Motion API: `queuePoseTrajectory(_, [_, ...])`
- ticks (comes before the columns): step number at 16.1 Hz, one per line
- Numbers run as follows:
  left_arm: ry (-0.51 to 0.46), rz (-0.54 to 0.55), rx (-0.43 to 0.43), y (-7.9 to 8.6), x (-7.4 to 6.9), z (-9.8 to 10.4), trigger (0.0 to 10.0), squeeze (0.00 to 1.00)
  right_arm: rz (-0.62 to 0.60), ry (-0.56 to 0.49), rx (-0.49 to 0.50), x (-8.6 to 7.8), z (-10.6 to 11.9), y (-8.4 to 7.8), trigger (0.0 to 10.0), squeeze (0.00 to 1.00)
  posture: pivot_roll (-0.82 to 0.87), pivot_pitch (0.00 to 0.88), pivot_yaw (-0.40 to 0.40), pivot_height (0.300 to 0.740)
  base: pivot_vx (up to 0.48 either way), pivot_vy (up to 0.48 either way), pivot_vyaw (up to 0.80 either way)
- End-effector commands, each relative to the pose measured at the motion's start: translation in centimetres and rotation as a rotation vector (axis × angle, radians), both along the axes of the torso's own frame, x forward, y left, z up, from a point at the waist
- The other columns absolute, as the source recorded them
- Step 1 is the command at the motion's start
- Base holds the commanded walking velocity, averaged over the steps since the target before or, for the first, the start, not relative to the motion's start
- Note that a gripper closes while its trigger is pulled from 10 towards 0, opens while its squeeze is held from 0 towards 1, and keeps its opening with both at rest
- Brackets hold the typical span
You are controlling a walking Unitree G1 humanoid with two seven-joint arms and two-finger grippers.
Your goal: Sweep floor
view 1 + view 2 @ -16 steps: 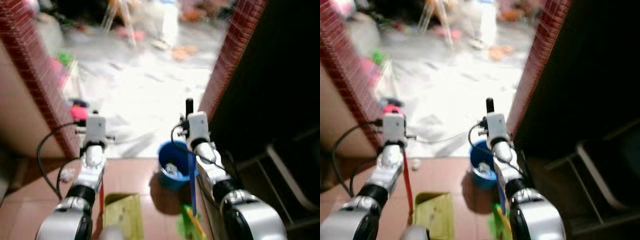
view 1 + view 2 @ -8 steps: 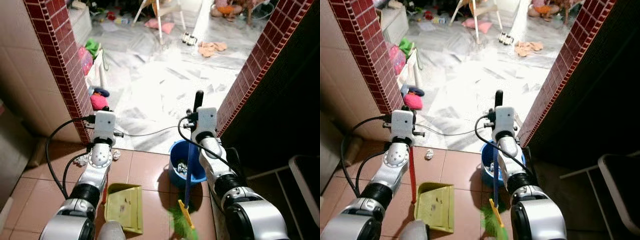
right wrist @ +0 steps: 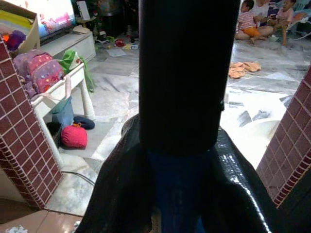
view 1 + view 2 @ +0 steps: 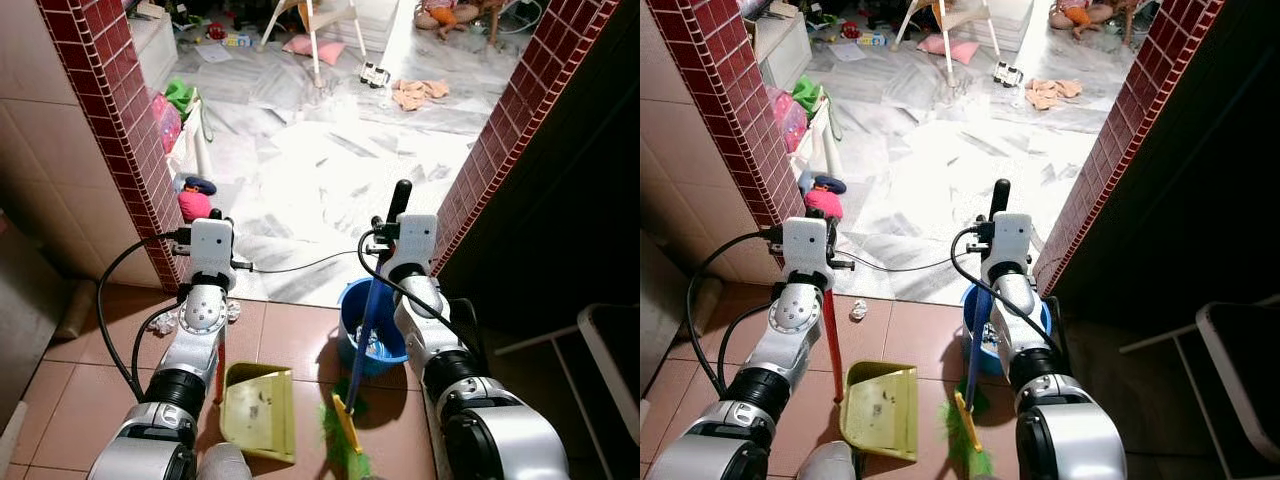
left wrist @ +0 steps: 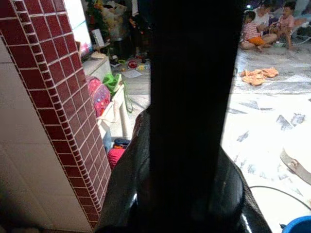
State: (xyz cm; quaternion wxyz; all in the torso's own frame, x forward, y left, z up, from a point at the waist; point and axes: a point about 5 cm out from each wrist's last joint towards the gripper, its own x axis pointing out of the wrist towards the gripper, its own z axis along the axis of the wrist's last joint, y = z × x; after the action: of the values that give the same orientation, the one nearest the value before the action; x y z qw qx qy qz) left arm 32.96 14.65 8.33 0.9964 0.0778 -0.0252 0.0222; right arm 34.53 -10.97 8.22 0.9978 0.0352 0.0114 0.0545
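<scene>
Right gripper (image 4: pixel 400 205) clamped on broom (image 4: pixel 362 340) handle near its black top end — blue shaft runs down and toward the robot's left, past the front of the blue bucket (image 4: pixel 350 305), to green bristles (image 4: pixel 335 440) on the tile. Left gripper (image 4: pixel 812 238) closed on the red dustpan handle (image 4: pixel 830 340); yellow-green dustpan (image 4: pixel 878 405) sits flat on the tile, mouth toward the broom.

Key relation: bristles lie just beside the dustpan, on its right edge, near touching — broom head on the right-arm side, pan on the left-arm side. Long axis of broom tilted, not vertical; pan handle close to upright. Scrap of white litter (image 4: pixel 858 311) on the tile ahead of the pan, between the left arm and the brick pillar (image 4: pixel 110 120) — nearer the left arm, so likely needs a broom reach across, then a pull back toward the pan. Judgement only.

Hard to read:
- bristle tips cut off at the frame bottom
- pan partly behind the left forearm and a grey blob low in the frame
- bucket contents unclear — some pale debris
- wrist views mostly blocked by dark handle and fingers; finger contact itself not visible, grip inferred from the head views
- people sitting far back in the room, close together
</scene>
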Motion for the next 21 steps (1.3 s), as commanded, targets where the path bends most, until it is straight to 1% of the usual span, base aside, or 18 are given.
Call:
queuePoseTrajectory(1, [-0.042, -0.008, -0.026, -0.5, 0.3, 1.2, 10.0, 0.00, -0.002, -0.022, 0.029, 0.2, 0.6, 0.1, 10.0, 0.00, 0.05, 0.031, -0.080, 0.740, 0.000, 0.000, 0.00])
queuePoseTrajectory(2, [-0.041, -0.020, -0.040, -0.7, 0.3, 1.3, 10.0, 0.00, 0.001, -0.020, 0.025, 0.2, 0.6, 0.1, 10.0, 0.00, 0.05, 0.031, -0.080, 0.740, 0.000, 0.000, 0.00])
queuePoseTrajectory(4, [-0.044, -0.026, -0.047, -0.9, 0.1, 1.4, 10.0, 0.00, 0.025, -0.026, 0.013, 0.2, 0.8, 0.6, 10.0, 0.00, 0.05, 0.040, -0.084, 0.740, 0.000, 0.326, 0.00])
queuePoseTrajectory(7, [-0.036, -0.030, -0.057, -1.0, 0.1, 1.4, 10.0, 0.00, 0.040, -0.033, 0.023, 0.3, 0.9, 1.0, 10.0, 0.00, 0.06, 0.043, -0.086, 0.740, 0.000, 0.480, 0.70])
queuePoseTrajectory(12, [-0.029, -0.030, -0.061, -1.1, 0.1, 1.5, 10.0, 0.00, 0.041, -0.040, 0.033, 0.3, 1.1, 1.0, 10.0, 0.00, 0.05, 0.046, -0.087, 0.740, 0.000, 0.480, 0.00])
queuePoseTrajectory(15, [-0.024, -0.034, -0.060, -1.4, 0.1, 1.5, 10.0, 0.00, 0.049, -0.051, 0.016, 0.4, 1.3, 1.1, 10.0, 0.00, 0.05, 0.046, -0.090, 0.740, 0.000, 0.480, 0.00])
queuePoseTrajectory(16, [-0.016, -0.028, -0.057, -1.2, 0.1, 1.4, 10.0, 0.00, 0.084, -0.090, -0.015, 0.3, 1.7, 1.7, 10.0, 0.00, 0.05, 0.048, -0.091, 0.740, 0.000, 0.480, 0.00])
queuePoseTrajectory(18, [-0.016, -0.022, -0.051, -1.0, 0.1, 1.5, 10.0, 0.00, 0.093, -0.091, -0.014, 0.2, 1.7, 2.1, 10.0, 0.00, 0.05, 0.049, -0.093, 0.740, 0.000, 0.480, 0.00])
queuePoseTrajectory(19, [-0.017, -0.022, -0.050, -1.0, 0.0, 1.5, 10.0, 0.00, 0.095, -0.090, -0.014, 0.2, 1.7, 2.1, 10.0, 0.00, 0.05, 0.049, -0.093, 0.740, 0.000, 0.480, 0.00])
queuePoseTrajectory(20, [-0.063, -0.081, -0.070, -1.4, -0.2, 2.1, 10.0, 0.00, 0.093, -0.098, -0.016, 0.2, 1.9, 2.2, 10.0, 0.00, 0.06, 0.052, -0.094, 0.740, 0.000, 0.000, 0.00])
queuePoseTrajectory(21, [-0.071, -0.084, -0.064, -1.4, -0.2, 2.3, 10.0, 0.00, 0.094, -0.101, -0.016, 0.2, 1.9, 2.2, 10.0, 0.00, 0.06, 0.052, -0.094, 0.740, 0.000, 0.000, 0.00])
